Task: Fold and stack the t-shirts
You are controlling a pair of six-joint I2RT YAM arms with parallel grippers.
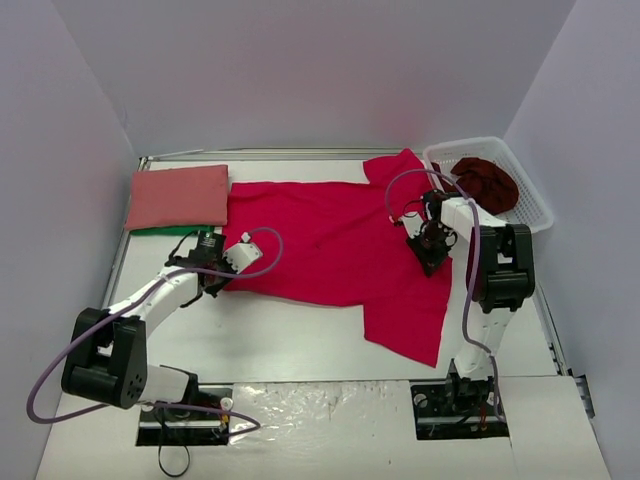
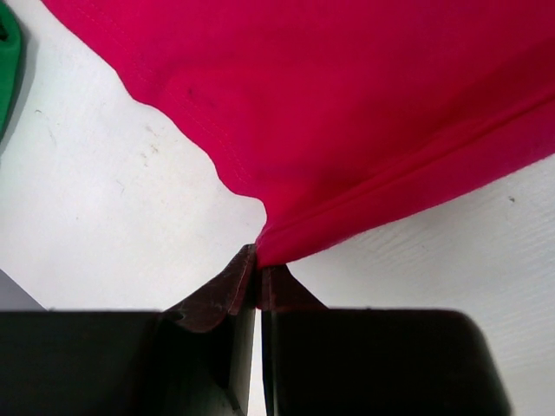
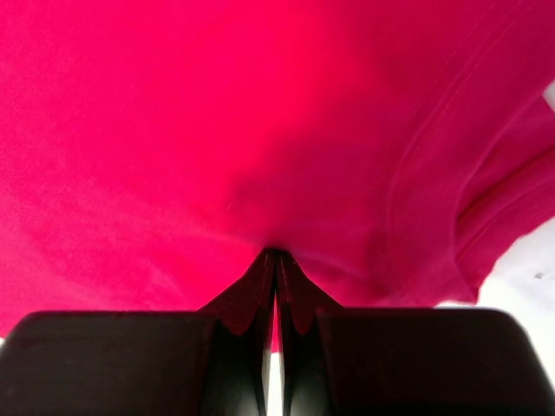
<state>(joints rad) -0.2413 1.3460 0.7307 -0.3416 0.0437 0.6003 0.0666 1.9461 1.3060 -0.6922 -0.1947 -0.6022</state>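
While both arms lean out over the white table (image 1: 280, 340), the crimson t-shirt (image 1: 330, 240) lies spread flat across its middle. It is turned sideways, with one sleeve pointing at the far side and the other at the near edge.

The left gripper (image 2: 257, 269) sits low at the shirt's near left corner. Its fingers are pressed together on the very tip of the hem, and the cloth runs away from them in a taut fold. The right gripper (image 3: 276, 264) is down on the shirt's right part, its fingers closed on a small pucker of cloth. From its own camera almost nothing shows but red fabric.

Other things crowd the edges. At the far left a salmon-red t-shirt (image 1: 178, 195) lies folded into a neat rectangle just beside the crimson one. It rests on something green (image 1: 170, 230), of which only a strip shows along its near side. At the far right stands a white lattice basket (image 1: 470, 143) with a dark maroon t-shirt (image 1: 487, 182) bunched inside. The crimson shirt's far sleeve ends just beside the basket's rim.

The right arm stands between the basket and the spread shirt and hides part of the cloth beneath it. A lilac cable (image 1: 400, 180) arcs from that arm over the far sleeve. Another lilac loop (image 1: 268, 250) curls from the left wrist over the shirt's left end. A crinkled shiny sheet (image 1: 320, 400) lies between the two arm bases at the near edge.
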